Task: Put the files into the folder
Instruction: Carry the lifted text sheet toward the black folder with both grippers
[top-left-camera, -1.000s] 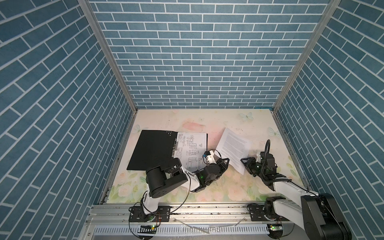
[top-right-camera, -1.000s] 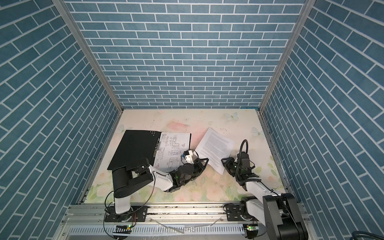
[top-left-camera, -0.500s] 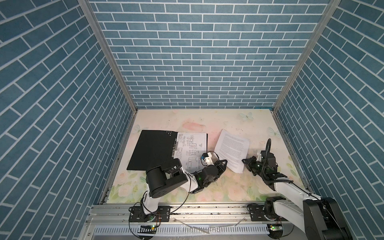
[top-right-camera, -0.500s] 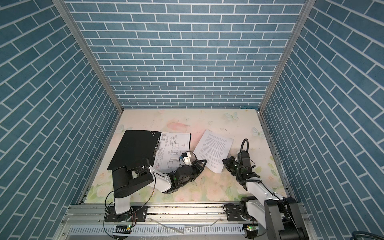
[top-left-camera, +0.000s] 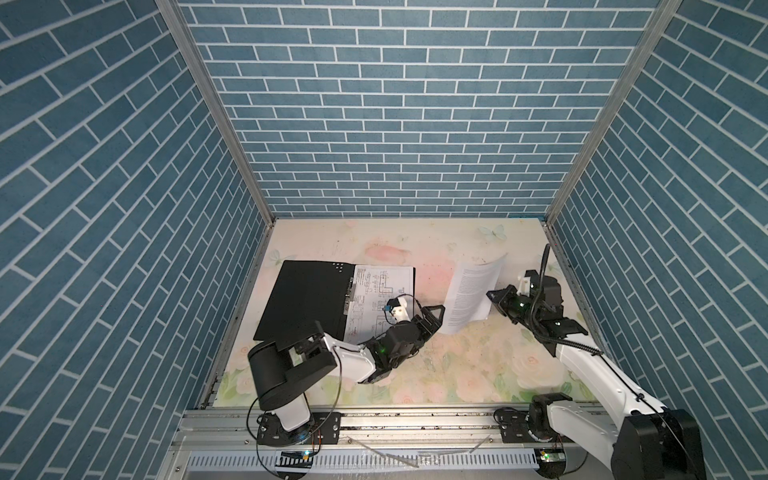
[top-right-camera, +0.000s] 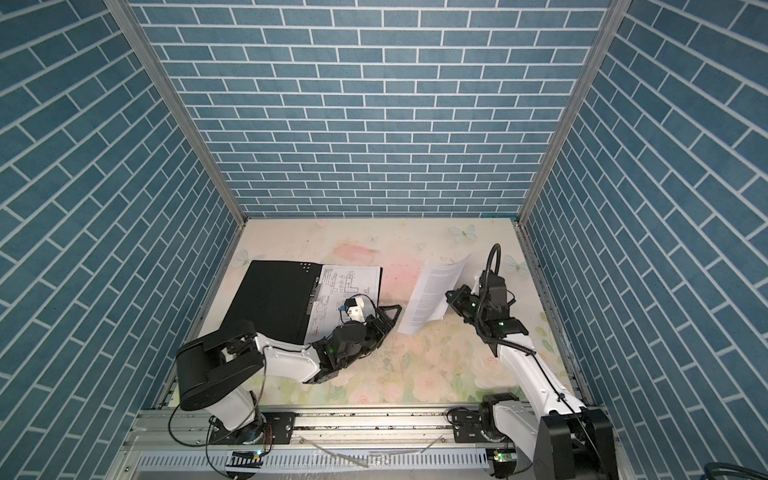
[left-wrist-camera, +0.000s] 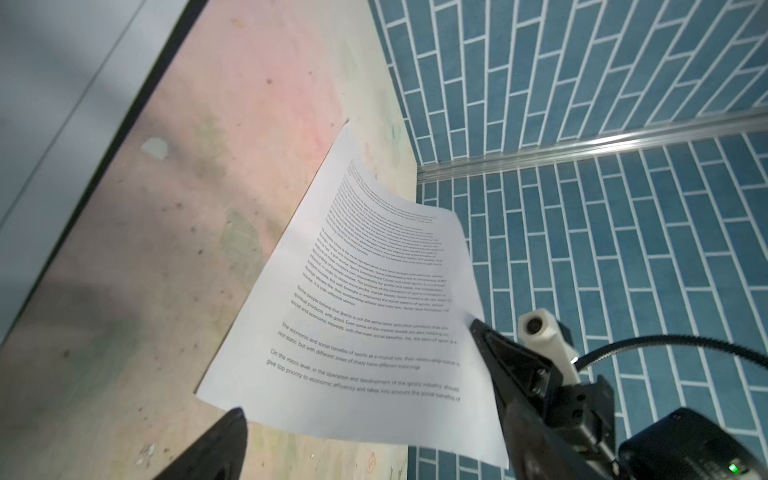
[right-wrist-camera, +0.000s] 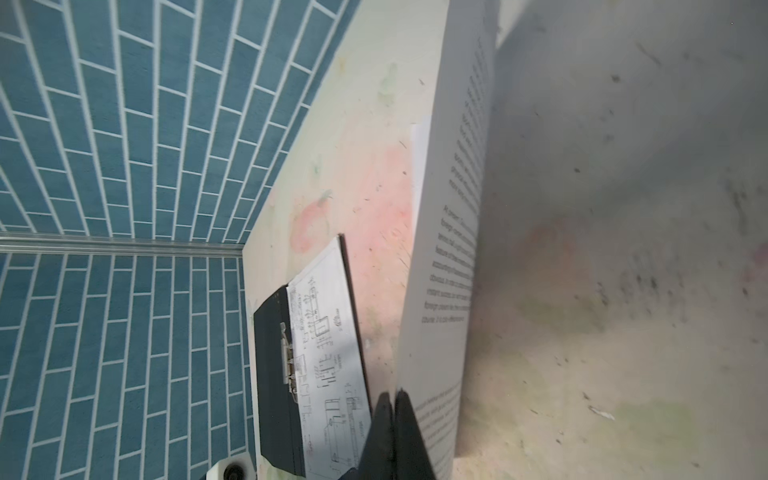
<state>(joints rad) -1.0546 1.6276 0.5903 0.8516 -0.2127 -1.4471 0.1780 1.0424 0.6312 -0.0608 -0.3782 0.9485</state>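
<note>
Nearest, the table (top-left-camera: 478, 365) is a pastel flower print, scuffed with dark specks. Above it the left gripper (top-left-camera: 435, 319) hovers with its black jaws spread wide, holding nothing, just beside the near corner of the text sheet (top-left-camera: 469, 299). That thin white paper stands tilted and bowed, its left edge down at the table, its right edge pinched in the closed right gripper (top-left-camera: 493, 296). To the left the folder (top-left-camera: 307, 303) lies open, matte black, with a metal clip (top-left-camera: 350, 291) at its spine and a drawing sheet (top-left-camera: 384, 291) flat on its right half. Between folder and text sheet runs a bare strip. Behind both, open table reaches the brick wall (top-left-camera: 407, 124).
</note>
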